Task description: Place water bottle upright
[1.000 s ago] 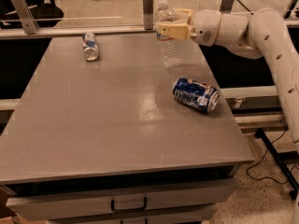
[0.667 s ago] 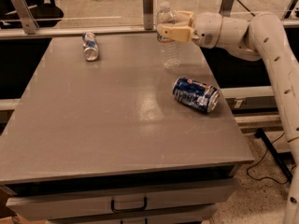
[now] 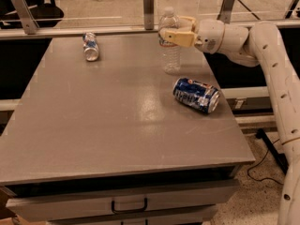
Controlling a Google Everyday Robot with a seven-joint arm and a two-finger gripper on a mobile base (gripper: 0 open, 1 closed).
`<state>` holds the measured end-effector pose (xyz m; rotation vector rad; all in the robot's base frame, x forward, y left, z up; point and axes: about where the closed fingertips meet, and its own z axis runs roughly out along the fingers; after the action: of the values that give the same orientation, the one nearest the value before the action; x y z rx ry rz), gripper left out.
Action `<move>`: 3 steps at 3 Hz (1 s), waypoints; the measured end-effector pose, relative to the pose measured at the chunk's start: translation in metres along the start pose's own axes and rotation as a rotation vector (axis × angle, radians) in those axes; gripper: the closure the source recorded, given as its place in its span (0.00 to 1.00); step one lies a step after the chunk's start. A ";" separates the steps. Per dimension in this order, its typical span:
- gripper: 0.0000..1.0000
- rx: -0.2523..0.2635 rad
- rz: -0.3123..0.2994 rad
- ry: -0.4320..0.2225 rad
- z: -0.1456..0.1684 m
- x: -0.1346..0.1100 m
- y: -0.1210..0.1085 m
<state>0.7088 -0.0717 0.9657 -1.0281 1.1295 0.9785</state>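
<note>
Now the water bottle stands up on the bench, in the upper middle of the frame. The claw is opening beside it near the top. It looks light, thin and easy to squash, so a soft hold up high seems best.

The gripper, at the shoulder of the water bottle, covers part of its label; the arm behind runs off-frame.

The white arm stands at the surface's 3 o'clock edge, bent toward 9 o'clock. Its pincer, at 1 o'clock, opens beside the water bottle near its top.
</note>
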 end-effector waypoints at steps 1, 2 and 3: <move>0.59 -0.010 0.020 -0.018 -0.004 0.005 0.001; 0.35 -0.016 0.032 -0.026 -0.007 0.008 0.002; 0.12 -0.015 0.038 -0.026 -0.009 0.010 0.002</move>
<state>0.7061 -0.0786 0.9547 -1.0062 1.1253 1.0294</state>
